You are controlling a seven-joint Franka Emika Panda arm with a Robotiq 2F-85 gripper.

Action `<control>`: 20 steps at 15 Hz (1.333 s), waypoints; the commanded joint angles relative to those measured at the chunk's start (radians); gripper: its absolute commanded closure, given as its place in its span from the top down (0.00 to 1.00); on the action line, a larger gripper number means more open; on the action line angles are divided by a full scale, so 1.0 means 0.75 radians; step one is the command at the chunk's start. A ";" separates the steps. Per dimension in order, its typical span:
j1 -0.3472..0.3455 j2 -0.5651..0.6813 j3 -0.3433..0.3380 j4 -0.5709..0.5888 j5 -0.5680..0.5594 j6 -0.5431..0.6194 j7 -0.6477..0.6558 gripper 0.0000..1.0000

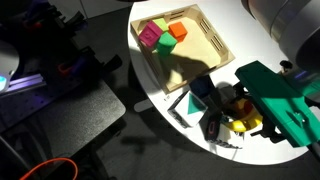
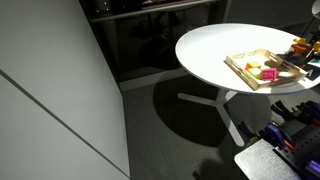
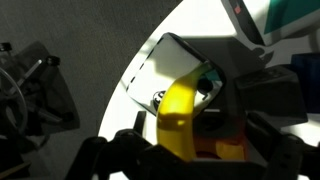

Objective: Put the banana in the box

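Banana (image 3: 180,118) fills my wrist view at six o'clock, my fingers (image 3: 128,152) open above it. Approaching step, I'd say. Next: lower to the banana, close my fingers on it.

One banana (image 3: 182,115), one box (image 1: 212,40).

A round white bench (image 2: 215,55) stands on a thin white leg over a dark floor. On its edge at three o'clock lies the box (image 2: 248,72), a flat tray of light wood. Small blocks in pink, orange and green sit inside it. At the picture's three o'clock edge, dark robot parts (image 2: 305,50) reach over the bench beside the box. They are too small to make out.
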State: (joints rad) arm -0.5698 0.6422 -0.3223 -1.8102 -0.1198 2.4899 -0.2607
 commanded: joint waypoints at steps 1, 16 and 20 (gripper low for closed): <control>-0.046 0.034 0.029 0.045 0.026 0.015 -0.043 1.00; -0.044 0.025 0.027 0.037 0.022 -0.028 -0.018 0.14; -0.027 -0.024 0.021 0.010 0.014 -0.044 -0.009 0.14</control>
State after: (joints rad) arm -0.5889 0.6627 -0.3142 -1.8020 -0.1188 2.4909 -0.2607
